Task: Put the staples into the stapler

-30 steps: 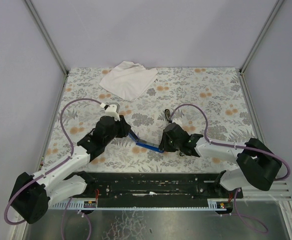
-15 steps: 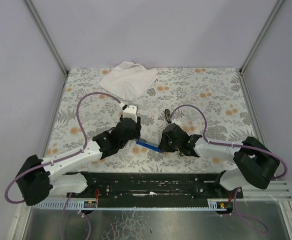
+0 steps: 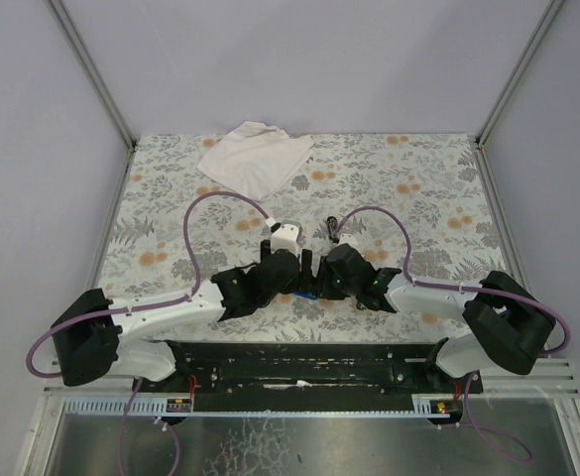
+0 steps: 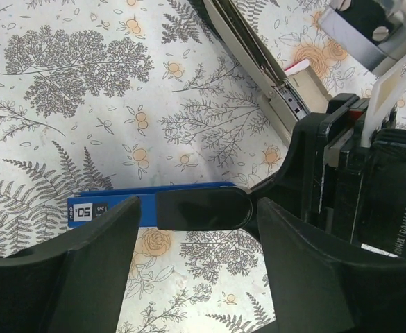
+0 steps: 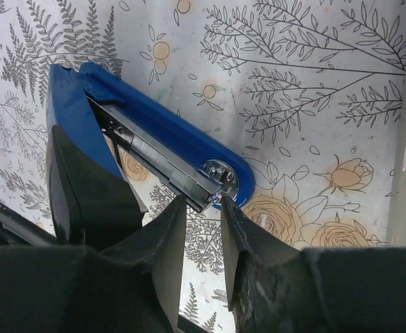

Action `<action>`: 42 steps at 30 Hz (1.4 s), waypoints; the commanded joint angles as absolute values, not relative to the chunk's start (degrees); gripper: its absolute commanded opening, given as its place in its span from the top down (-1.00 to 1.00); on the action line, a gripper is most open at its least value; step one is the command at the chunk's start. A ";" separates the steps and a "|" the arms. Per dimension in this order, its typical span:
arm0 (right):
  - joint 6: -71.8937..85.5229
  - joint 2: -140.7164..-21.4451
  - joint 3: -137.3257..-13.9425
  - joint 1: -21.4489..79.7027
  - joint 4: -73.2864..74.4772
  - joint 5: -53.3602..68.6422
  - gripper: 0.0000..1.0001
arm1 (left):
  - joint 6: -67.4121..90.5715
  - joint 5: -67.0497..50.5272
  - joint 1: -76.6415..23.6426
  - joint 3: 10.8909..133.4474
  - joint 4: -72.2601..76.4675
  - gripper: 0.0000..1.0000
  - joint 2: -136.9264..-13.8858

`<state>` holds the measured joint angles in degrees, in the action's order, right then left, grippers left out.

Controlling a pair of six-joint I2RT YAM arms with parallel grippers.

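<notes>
Left wrist view looks down on the blue stapler (image 4: 109,208), which lies flat on the flower-printed table cover (image 4: 85,83) and has a small "50" label at its end. The left gripper (image 4: 197,211) hangs over it with its jaws spread wide — one finger on each side, and neither seems to touch it. A black bar (image 4: 203,208) with a rounded end lies along the stapler; I cannot tell what it belongs to. Behind it a beige stapler (image 4: 241,52) lies opened with its channel showing. The box of staples (image 4: 307,75), pink-red and white, sits just beside this stapler and is partly hidden by the black body of the right gripper.

The right wrist view shows the blue stapler open and its metal rail (image 5: 168,166) bare. The right gripper (image 5: 203,208) has its fingers drawn close, with only a narrow gap, right at the end of that rail — I cannot tell whether they pinch it. A white cloth (image 3: 255,159) lies well apart, near the far edge.
</notes>
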<state>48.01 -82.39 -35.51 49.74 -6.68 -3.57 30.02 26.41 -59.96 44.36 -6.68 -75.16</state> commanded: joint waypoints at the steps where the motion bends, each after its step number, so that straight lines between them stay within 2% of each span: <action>1: 44.91 -82.15 -34.55 49.86 -5.59 -5.16 0.32 | 29.98 27.50 -60.09 44.15 -4.55 -0.43 -72.92; 5: 40.74 -81.30 -35.37 49.89 -5.22 -4.28 0.19 | 26.56 24.02 -60.03 42.45 -1.38 -0.71 -70.70; 7: 37.99 -80.30 -36.05 49.83 -4.33 -3.40 0.09 | 24.96 22.94 -59.27 42.20 -0.81 -0.79 -70.62; 16: 29.20 -73.40 -37.66 45.42 6.29 1.31 -0.37 | 21.56 2.66 -44.50 35.29 13.78 -0.87 -69.89; 19: 27.76 -70.74 -37.48 43.04 8.53 2.69 -0.50 | 17.44 -4.39 -42.96 35.50 14.96 -0.86 -71.70; 22: 26.75 -69.09 -37.12 41.19 8.59 4.12 -0.60 | 12.58 -9.82 -42.94 35.10 15.68 -0.84 -74.13; 28: 27.20 -69.16 -36.68 39.32 6.41 6.78 -0.70 | 7.70 -13.50 -43.90 34.19 16.22 -0.80 -78.68; 36: 27.85 -68.33 -36.12 38.53 5.17 7.71 -0.75 | 4.14 -8.05 -47.94 35.17 14.66 -0.79 -83.94; 39: 27.93 -67.72 -36.14 38.29 5.47 7.45 -0.75 | 4.06 -3.40 -49.59 36.48 13.60 -0.65 -86.56; 42: 28.23 -66.73 -36.12 38.02 5.71 6.86 -0.75 | 6.32 2.01 -50.80 37.94 12.67 -0.29 -88.60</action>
